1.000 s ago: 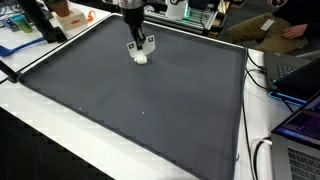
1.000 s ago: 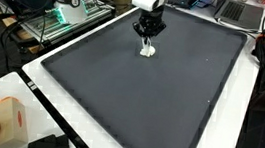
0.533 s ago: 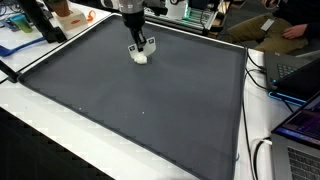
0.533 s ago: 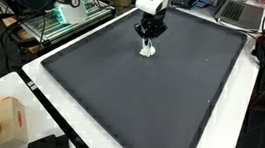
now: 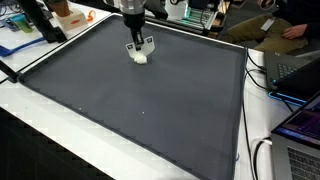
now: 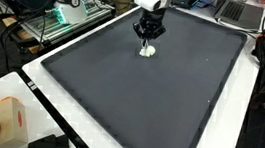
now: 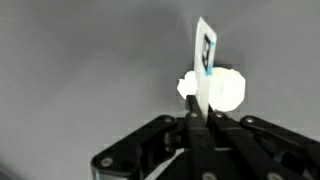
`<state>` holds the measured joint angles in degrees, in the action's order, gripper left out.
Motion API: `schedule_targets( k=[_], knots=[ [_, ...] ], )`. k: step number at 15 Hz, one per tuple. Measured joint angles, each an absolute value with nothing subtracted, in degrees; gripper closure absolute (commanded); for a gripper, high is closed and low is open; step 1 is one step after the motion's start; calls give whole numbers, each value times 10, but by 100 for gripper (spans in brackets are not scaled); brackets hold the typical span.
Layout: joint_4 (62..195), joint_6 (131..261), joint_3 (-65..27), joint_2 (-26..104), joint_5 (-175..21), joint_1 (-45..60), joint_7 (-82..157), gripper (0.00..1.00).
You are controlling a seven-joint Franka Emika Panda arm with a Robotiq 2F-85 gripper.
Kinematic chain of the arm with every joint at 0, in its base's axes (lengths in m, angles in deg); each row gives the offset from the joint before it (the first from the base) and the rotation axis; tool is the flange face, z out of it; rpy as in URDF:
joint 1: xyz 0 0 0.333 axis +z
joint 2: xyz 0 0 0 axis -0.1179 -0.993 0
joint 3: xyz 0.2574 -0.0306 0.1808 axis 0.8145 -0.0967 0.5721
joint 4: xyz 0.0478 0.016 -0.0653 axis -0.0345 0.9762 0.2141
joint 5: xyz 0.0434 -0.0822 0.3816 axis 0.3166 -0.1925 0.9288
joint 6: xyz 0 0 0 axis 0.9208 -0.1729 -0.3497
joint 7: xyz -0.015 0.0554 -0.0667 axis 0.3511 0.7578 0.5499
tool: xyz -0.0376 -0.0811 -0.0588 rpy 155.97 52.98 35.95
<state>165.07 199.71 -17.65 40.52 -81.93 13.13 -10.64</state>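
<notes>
jaws are shut almost all the way, fingertips held just apart by a thin strip between them. in the wrist view a thin white strip looks pinched right in that seam, and it's a flat scraper, separate from the small white lump point(image 7: 218, 90), so the grip is on that thin bit, not the lump. the lump sits just past the fingertips, out in front of them and a touch off to one side, not between them. a little tag point(image 7: 205, 45) with dark print shows on the scraper on the side away from the jaws.

in both exterior views the arm comes straight down and the white lump point(image 5: 140, 57) shows directly under the fingertips, with the scraper reaching down to it. can't tell if its underside rests on the dark mat point(image 5: 150, 110) or hangs just clear of it, it's too small to see.

placement: the lump point(image 6: 149, 51) is toward the far edge of the mat, well away from the near edge and both near corners. the mat covers nearly the whole white surface point(image 6: 76, 128), leaving just a pale border.

off the mat, an orange and white box point(image 6: 4, 120) sits at the near corner of the surface, and an open laptop point(image 5: 300, 125) is past the mat's side edge.
</notes>
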Motion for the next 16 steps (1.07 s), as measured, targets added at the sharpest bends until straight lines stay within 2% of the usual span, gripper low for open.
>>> schedule_targets(
  k=[1, 16],
  knots=[
    [1651, 1996, -177, 405, -821, 132, -113, 96],
    [1648, 2010, -184, 403, -820, 131, -136, 99]
  ],
)
